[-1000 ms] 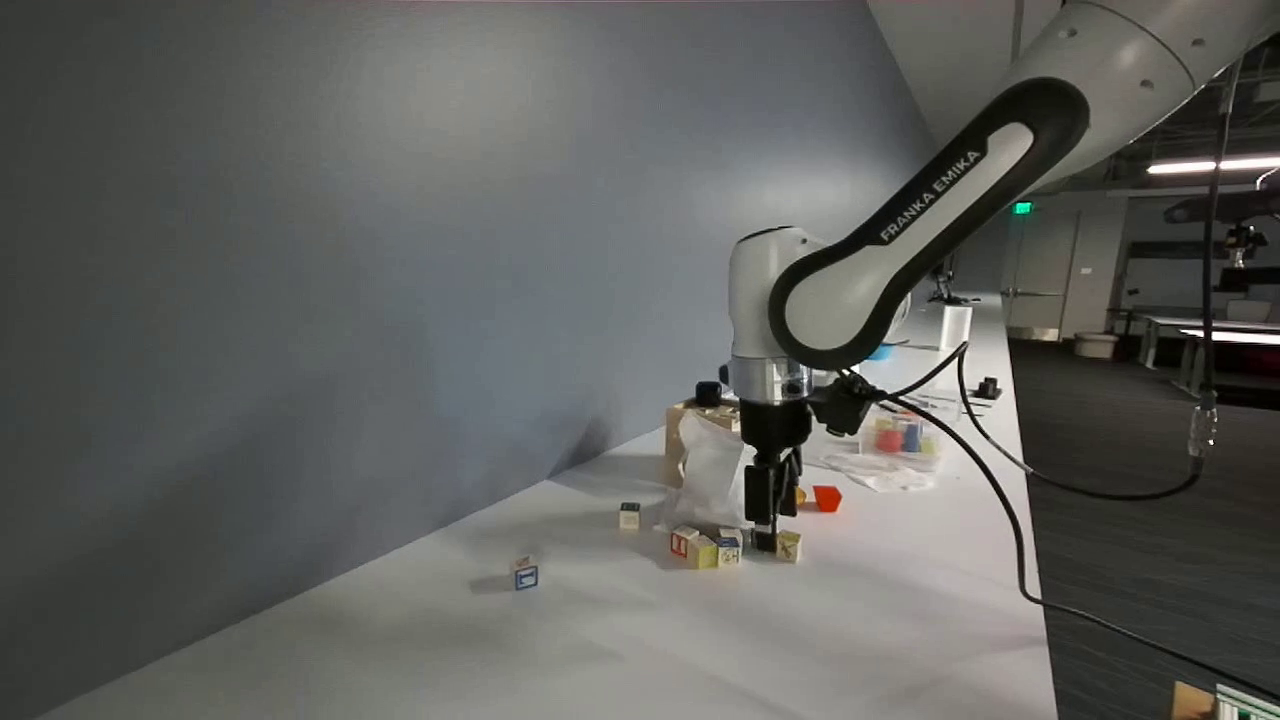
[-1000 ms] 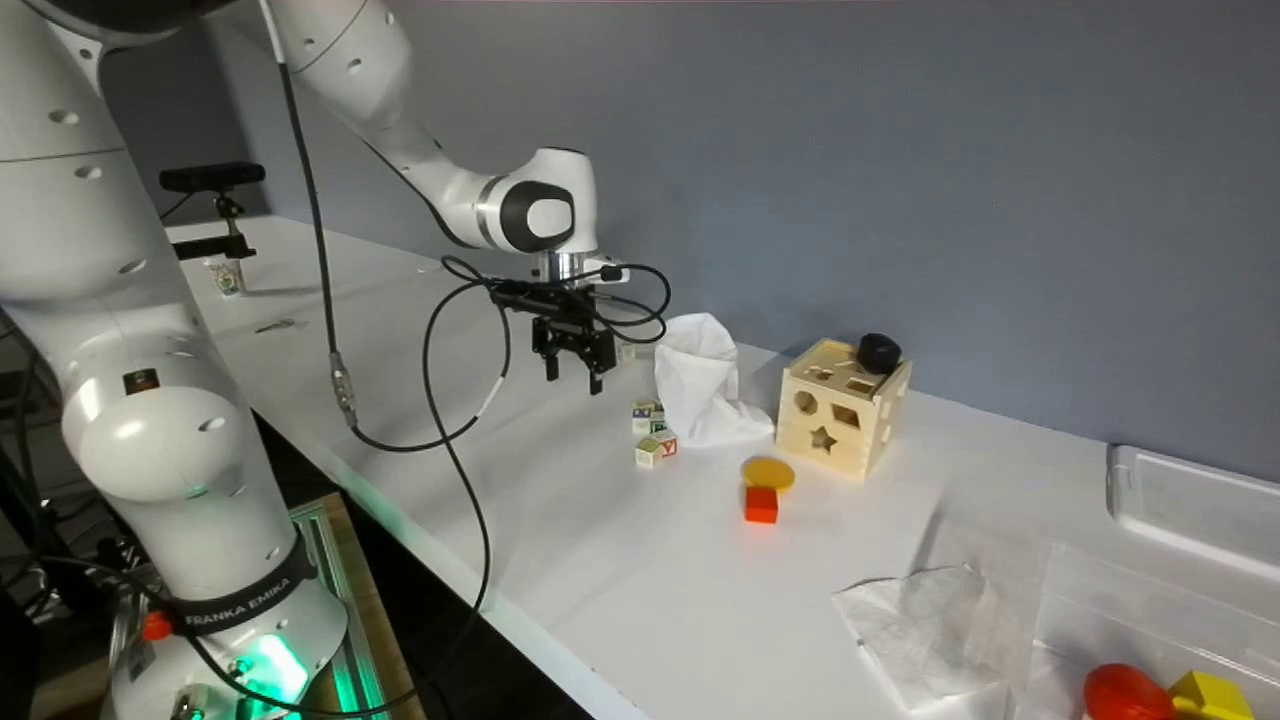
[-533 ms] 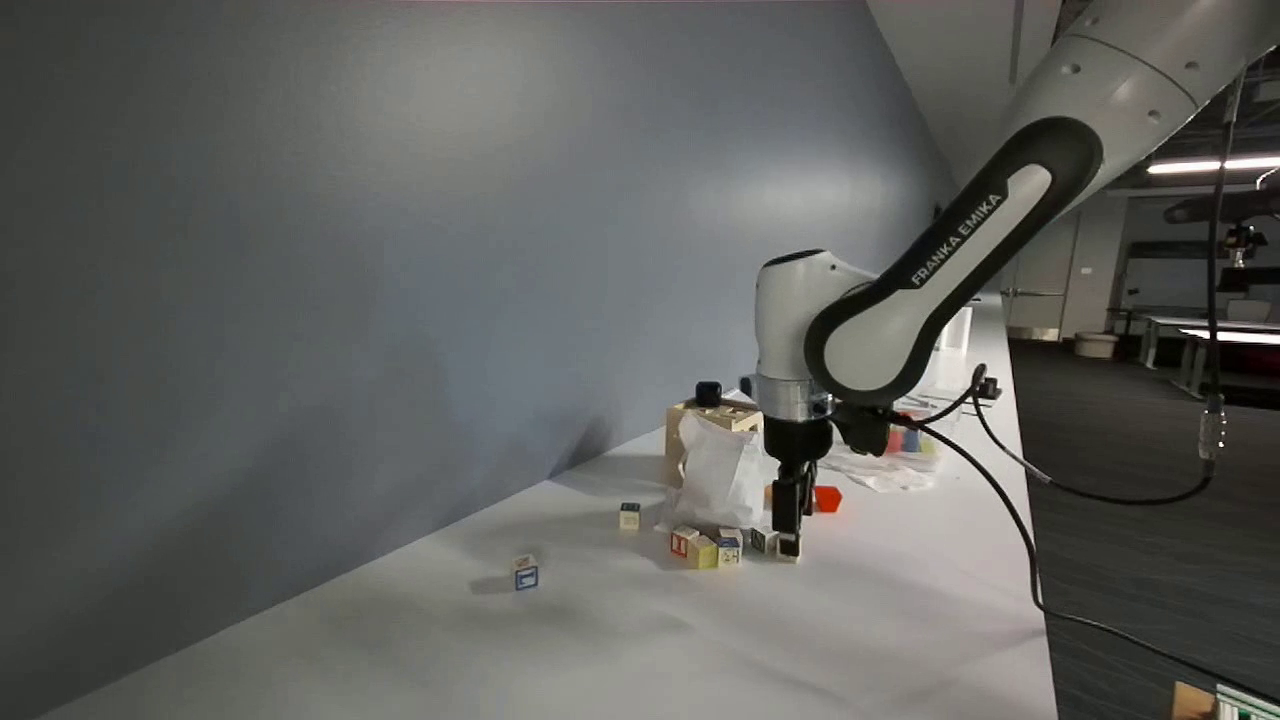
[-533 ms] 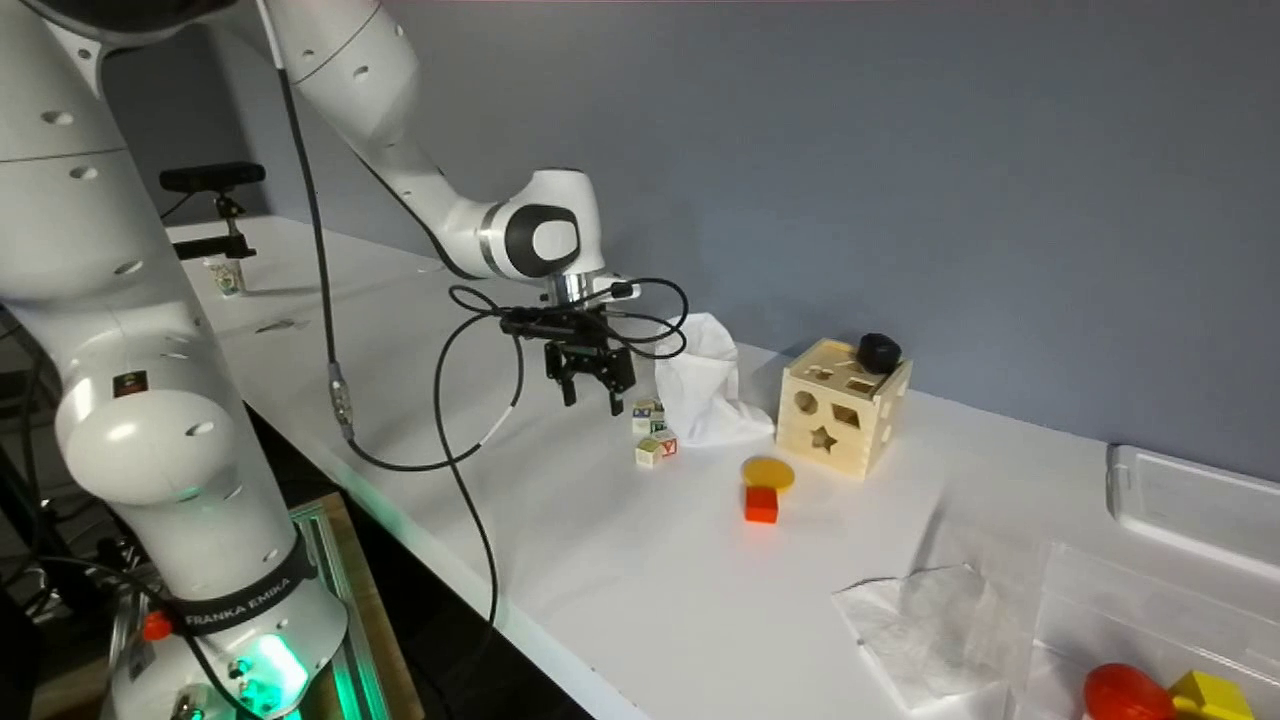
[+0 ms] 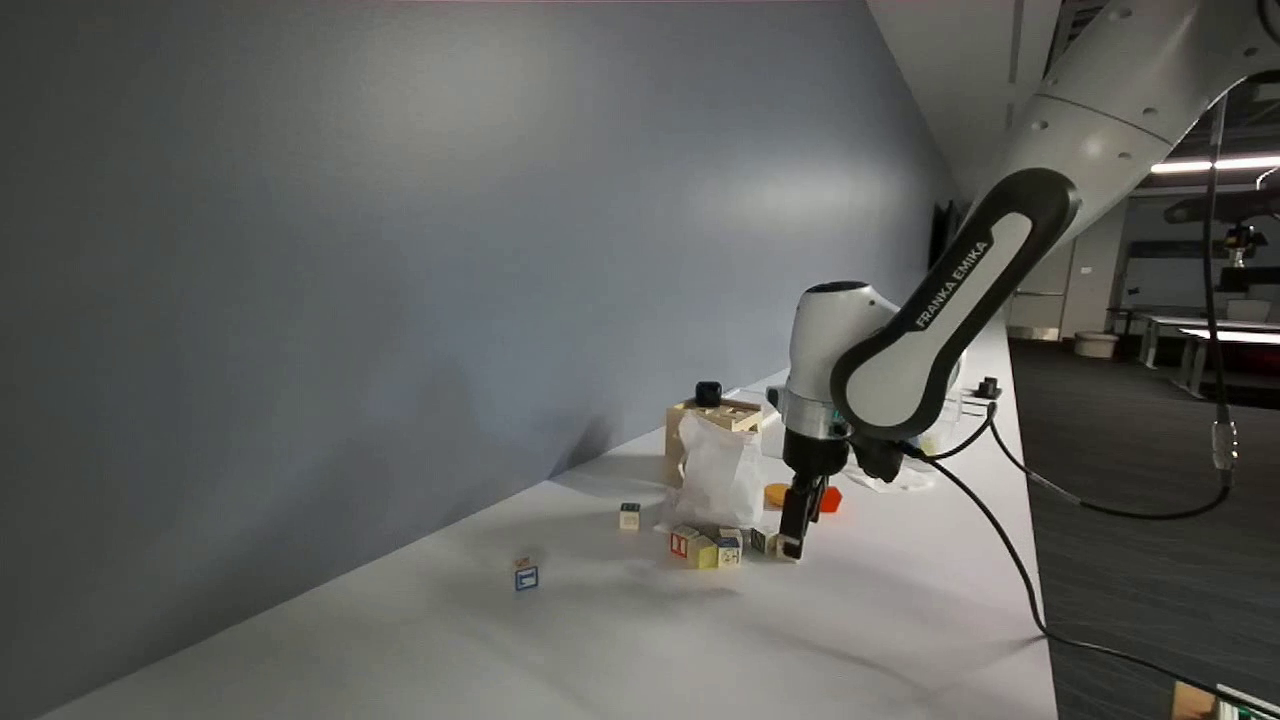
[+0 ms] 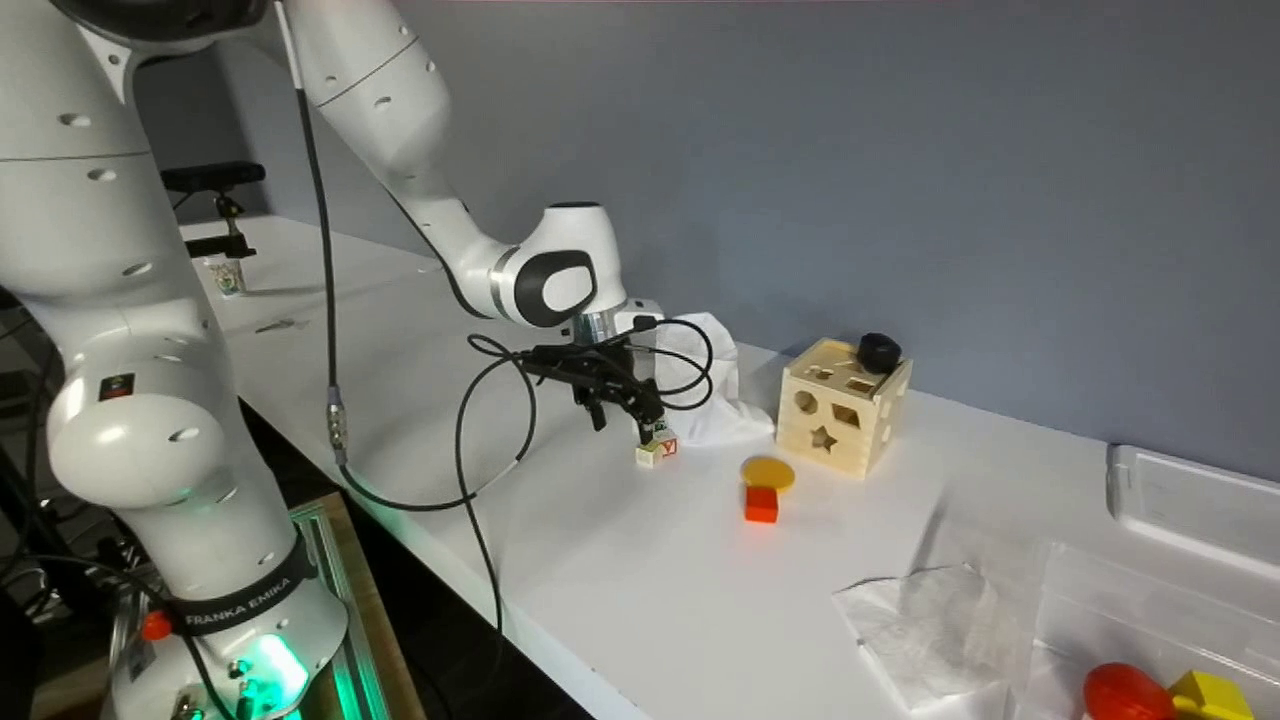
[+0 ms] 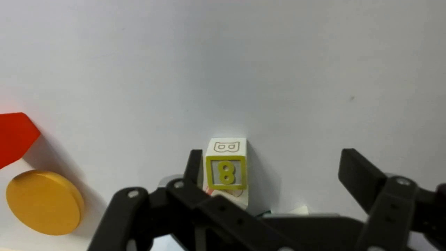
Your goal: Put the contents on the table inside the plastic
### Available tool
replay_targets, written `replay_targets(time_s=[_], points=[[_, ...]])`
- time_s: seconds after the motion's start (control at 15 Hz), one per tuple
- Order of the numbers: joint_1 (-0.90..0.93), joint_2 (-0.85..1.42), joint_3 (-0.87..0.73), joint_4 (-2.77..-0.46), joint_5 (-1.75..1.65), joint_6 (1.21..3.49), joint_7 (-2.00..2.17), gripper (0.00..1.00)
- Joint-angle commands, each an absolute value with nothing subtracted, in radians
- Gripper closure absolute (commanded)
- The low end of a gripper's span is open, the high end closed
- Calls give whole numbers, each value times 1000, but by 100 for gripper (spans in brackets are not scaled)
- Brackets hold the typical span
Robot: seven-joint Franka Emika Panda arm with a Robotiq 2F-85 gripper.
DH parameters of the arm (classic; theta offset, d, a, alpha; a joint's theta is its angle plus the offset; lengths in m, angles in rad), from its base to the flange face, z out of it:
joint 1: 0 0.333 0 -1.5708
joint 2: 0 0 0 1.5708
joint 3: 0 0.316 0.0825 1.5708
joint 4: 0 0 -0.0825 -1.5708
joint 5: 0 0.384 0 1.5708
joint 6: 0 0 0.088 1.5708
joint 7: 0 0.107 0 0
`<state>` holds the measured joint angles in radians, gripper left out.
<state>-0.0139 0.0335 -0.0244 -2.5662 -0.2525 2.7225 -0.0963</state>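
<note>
just left of centre in an exterior view, here's the gripper (image 6: 622,428), low over the table (image 6: 580,560), tilted, jaws spread wide! the wrist view puts the number 8 block (image 7: 226,170) between them on the tabletop, right beside one finger (image 7: 193,167); touching or not, can't tell. on rightward: white bag (image 6: 718,420), red block (image 6: 761,505) by the orange disc (image 6: 768,473), wooden box (image 6: 826,412) topped by a black piece (image 6: 879,353), then the clear plastic box (image 6: 1140,600), holding a red rounded piece (image 6: 1127,692) and a yellow piece (image 6: 1210,695).

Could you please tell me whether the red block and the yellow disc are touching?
Apart: the wrist view shows a strip of bare table between the red block and the yellow disc.
</note>
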Motion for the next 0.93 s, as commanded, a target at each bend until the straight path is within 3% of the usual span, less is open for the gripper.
replay_targets(time_s=[0.0,0.13,0.4,0.53,0.87], points=[[-33,80,-38,-2574,-241,2804,-133,0],[-37,103,-43,-2572,-242,2829,-137,1],[-36,122,-68,-2568,-286,2858,-100,20],[-37,128,-74,-2569,-278,2882,-103,18],[-36,142,-75,-2567,-261,2940,-117,42]])
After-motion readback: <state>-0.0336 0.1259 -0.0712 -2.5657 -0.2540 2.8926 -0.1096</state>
